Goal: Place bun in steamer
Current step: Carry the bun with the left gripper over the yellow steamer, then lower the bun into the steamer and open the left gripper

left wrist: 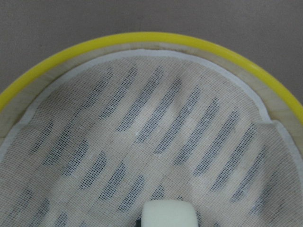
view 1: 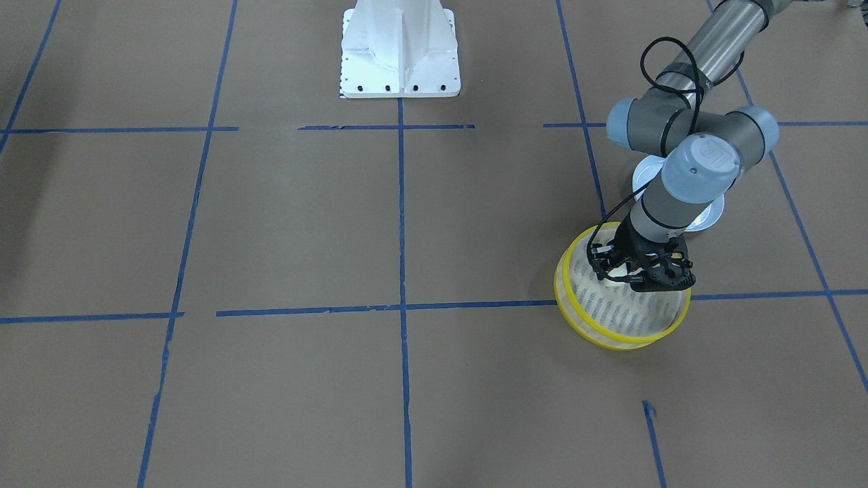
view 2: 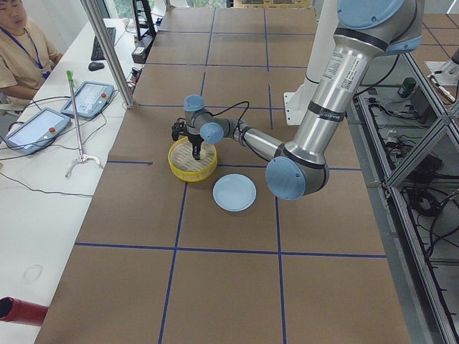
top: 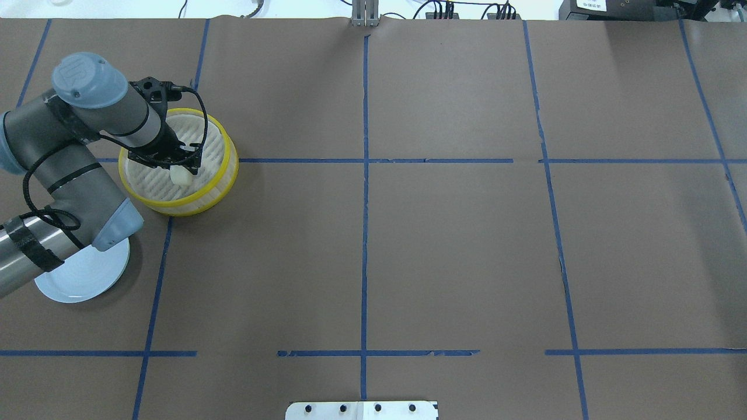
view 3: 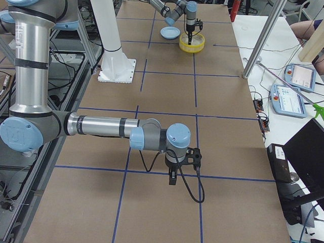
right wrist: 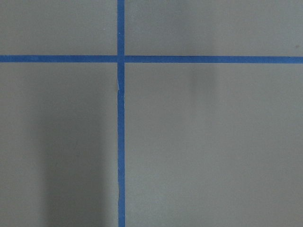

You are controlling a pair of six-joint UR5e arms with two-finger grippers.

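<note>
Beside the pale blue plate (top: 87,277), the left pincer (top: 182,169) is letting go of the bun (top: 181,175) low inside the steamer (top: 192,205): the placing step. Next it should lift straight out. The right pincer (view 3: 172,178) hangs over the desk (view 3: 228,152); its state I cannot tell.

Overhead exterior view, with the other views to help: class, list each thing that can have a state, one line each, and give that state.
bun: being let go by the left claw, low inside the steamer.
steamer: upright, no lid, only the bun within its rim.
plate: lying flat, empty, beside the steamer.
left claw: opening to let go of the bun.
right claw: seen only from the side, so open or shut cannot be told.
</note>
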